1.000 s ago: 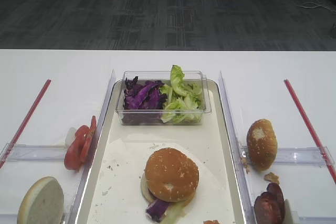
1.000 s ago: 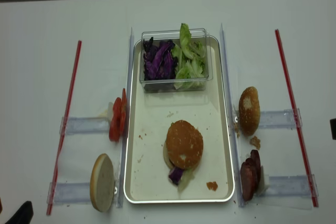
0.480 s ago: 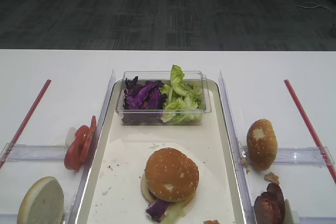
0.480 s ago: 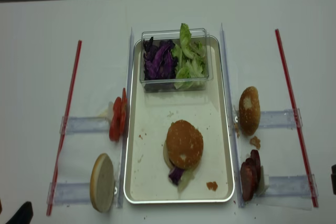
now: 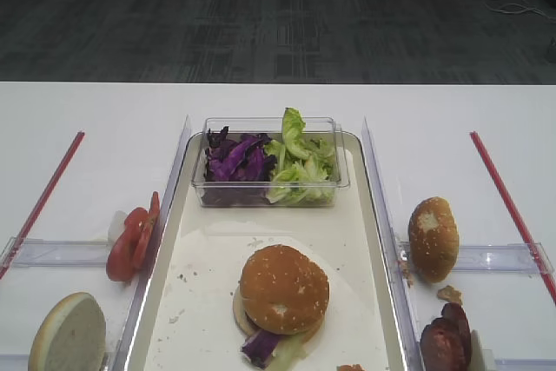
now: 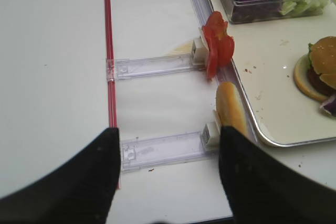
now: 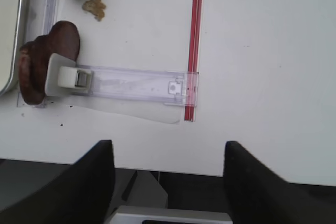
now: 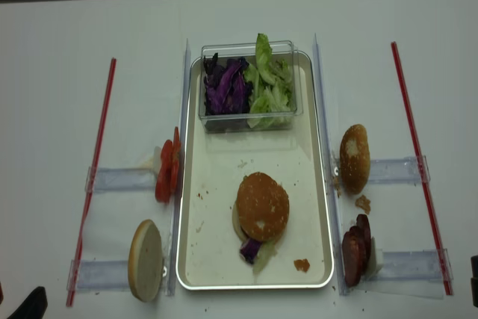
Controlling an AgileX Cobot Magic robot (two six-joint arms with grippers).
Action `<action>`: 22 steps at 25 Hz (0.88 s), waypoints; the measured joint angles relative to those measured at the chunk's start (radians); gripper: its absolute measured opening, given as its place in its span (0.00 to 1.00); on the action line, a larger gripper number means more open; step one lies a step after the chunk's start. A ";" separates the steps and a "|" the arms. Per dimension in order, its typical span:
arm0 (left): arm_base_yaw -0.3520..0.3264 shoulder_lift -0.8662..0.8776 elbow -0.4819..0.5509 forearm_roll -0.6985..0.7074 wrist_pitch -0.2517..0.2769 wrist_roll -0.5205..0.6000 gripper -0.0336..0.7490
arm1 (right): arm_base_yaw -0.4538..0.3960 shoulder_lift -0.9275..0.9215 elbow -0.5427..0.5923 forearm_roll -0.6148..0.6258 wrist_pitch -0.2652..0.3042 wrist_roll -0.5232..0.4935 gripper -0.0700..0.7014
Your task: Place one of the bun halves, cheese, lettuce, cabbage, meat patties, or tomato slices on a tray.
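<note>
- While the right gripper (image 7: 165, 174) hangs over the near table edge with its two dark fingers (image 7: 94, 177) spread wide and nothing between them, it touches no food.
- Just beyond it, the meat patties (image 7: 44, 59) lean in a reddish-brown stack against a white clip at the end of a clear side rail (image 7: 134, 83), beside a red strip (image 7: 193, 45).
- Likewise the left gripper (image 6: 168, 182) has its dark fingers (image 6: 94, 177) well apart and empty, above the table's near edge.
- Ahead of it a bun half (image 6: 231, 111) stands on edge against a clear rail's clip, near the tray's rim.
- Beyond that, the tomato slices (image 6: 216, 48) stand upright in a small stack at another rail's end, just beside the tray.
- On the cream tray (image 5: 347, 215) sits an assembled burger topped by a golden sesame bun top (image 5: 284, 288), with purple cabbage and green leaf poking out at its near side.
- At the tray's far end, a clear plastic box (image 5: 269, 195) holds purple cabbage (image 5: 233, 161) on the left and lettuce (image 5: 300, 158) on the right.
- Right of the tray, another sesame bun half (image 5: 433, 238) stands on edge by a rail, a small crumb (image 5: 449, 294) near it.
</note>
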 joint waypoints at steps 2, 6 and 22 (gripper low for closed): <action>0.000 0.000 0.000 0.002 0.000 0.000 0.55 | 0.000 0.000 0.013 0.000 -0.004 0.002 0.70; 0.000 0.000 0.000 0.002 0.000 0.000 0.55 | 0.000 -0.004 0.022 0.006 -0.029 0.002 0.70; 0.000 0.000 0.000 0.002 0.000 0.000 0.55 | 0.000 -0.004 0.054 0.009 -0.089 0.000 0.70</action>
